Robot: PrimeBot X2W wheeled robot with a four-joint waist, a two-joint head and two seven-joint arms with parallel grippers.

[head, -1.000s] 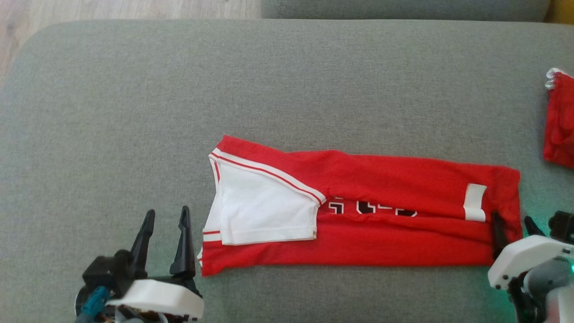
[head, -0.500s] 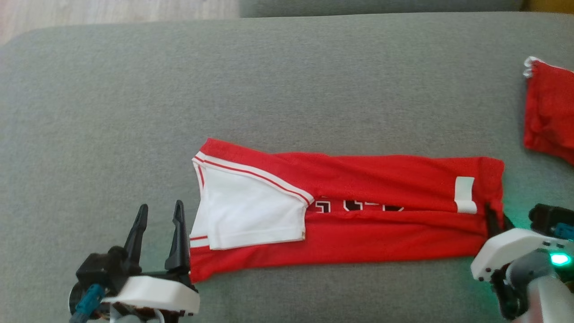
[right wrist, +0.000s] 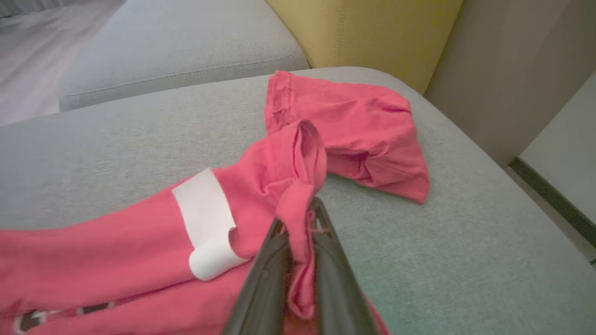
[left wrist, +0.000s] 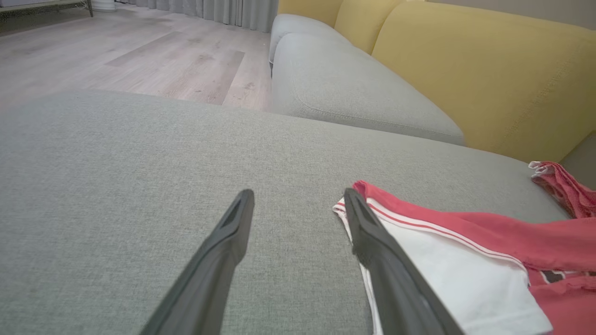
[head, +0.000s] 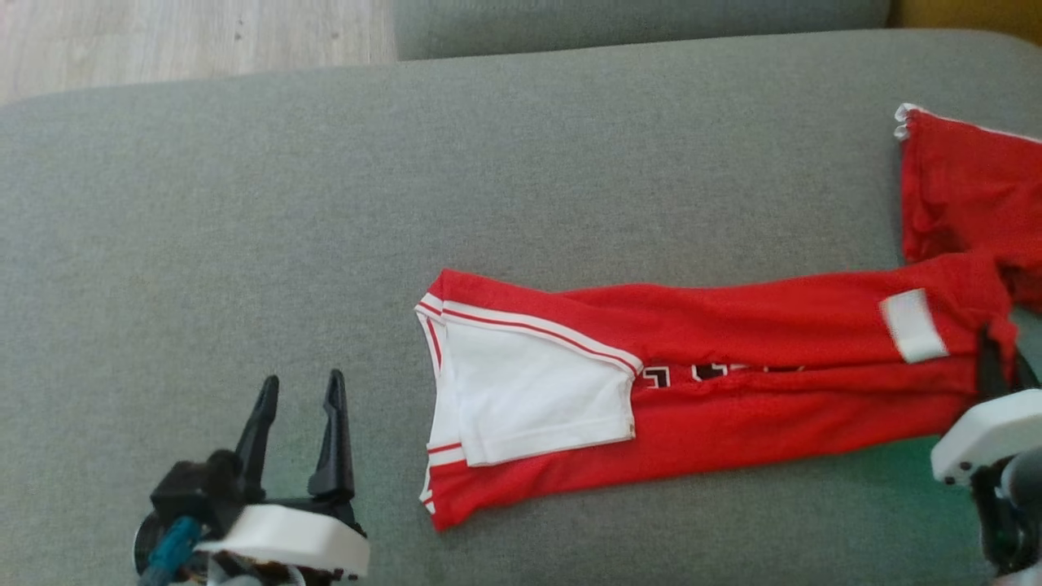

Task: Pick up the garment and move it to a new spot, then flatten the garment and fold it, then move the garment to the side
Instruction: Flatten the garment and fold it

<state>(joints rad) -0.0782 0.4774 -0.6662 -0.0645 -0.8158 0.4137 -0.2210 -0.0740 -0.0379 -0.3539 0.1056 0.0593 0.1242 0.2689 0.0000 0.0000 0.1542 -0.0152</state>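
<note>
my right gripper (right wrist: 311, 216) is clamped on the garment (head: 733, 391): a pinch of red hem at its right end stands up between my two fingers, just beside the white tab (head: 913, 325). my left gripper (head: 301, 378) hangs with its fingers apart and nothing between them, over bare cushion (head: 488, 163).

the garment lies on the cushion as a long folded strip. its long axis runs left to right before me, a little tilted, so the right end sits farther from me than the left. the white sleeve (head: 529, 391) marks the left end. it lies to the right of my left gripper, near, with bare cushion between them in the head view. so my right arm has one end and my left arm is nearer the other.

as i judge it, the coming fold runs along that axis, the right end carried left over the strip before any move to the side: pulled by the right end alone, the strip would trail and could drag open. a second red cloth (head: 969, 187) lies just past the held end, touching or overlapping it; i cannot tell which.
</note>
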